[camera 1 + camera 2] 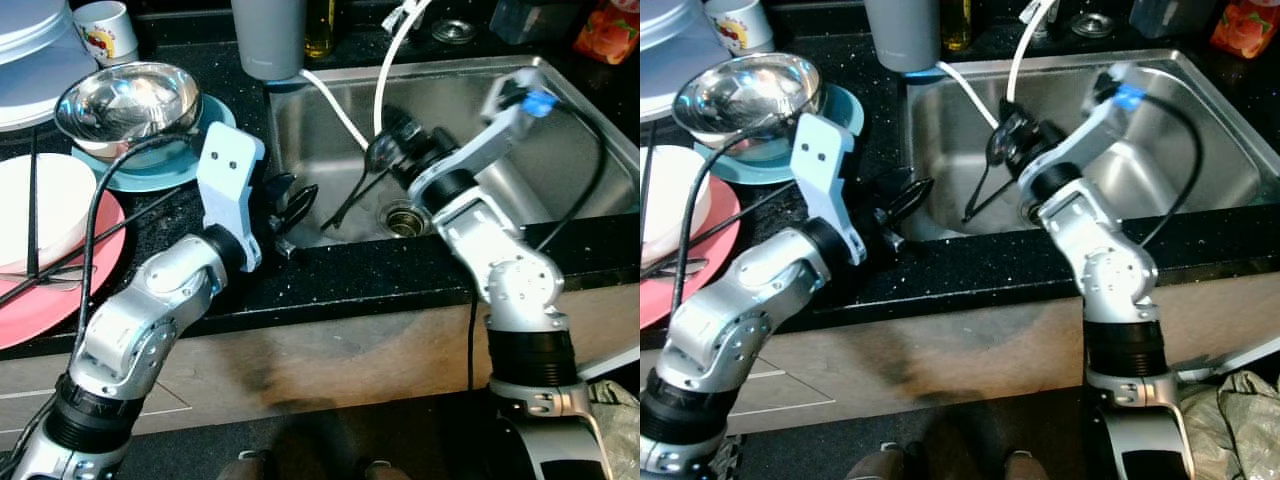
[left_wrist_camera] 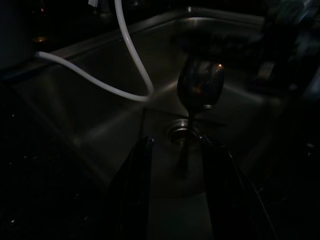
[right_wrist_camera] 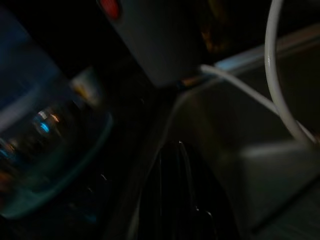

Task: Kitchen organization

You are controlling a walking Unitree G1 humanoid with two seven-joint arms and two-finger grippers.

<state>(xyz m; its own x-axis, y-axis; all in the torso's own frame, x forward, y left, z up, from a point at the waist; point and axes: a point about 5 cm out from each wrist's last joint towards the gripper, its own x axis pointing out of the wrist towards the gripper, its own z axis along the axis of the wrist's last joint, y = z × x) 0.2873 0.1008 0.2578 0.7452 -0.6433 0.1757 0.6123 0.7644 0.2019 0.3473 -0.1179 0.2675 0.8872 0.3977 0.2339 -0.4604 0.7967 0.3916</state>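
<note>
1 steel bowl (image 1: 128,100), 1 mug (image 1: 106,30), 1 pink plate (image 1: 60,290), 1 ladle (image 1: 372,165), 1 white hose (image 1: 385,70).

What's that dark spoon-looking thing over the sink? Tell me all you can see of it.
It is a ladle or large spoon with a rounded, shiny dark bowl and a long thin handle, metal by the look. It hangs tilted over the steel sink, bowl uppermost, the handle slanting down toward the sink floor near the drain. The right gripper has it at the bowl end; the exact grip is hard to make out. The left wrist view shows the bowl catching small glints of light above the drain.
</note>
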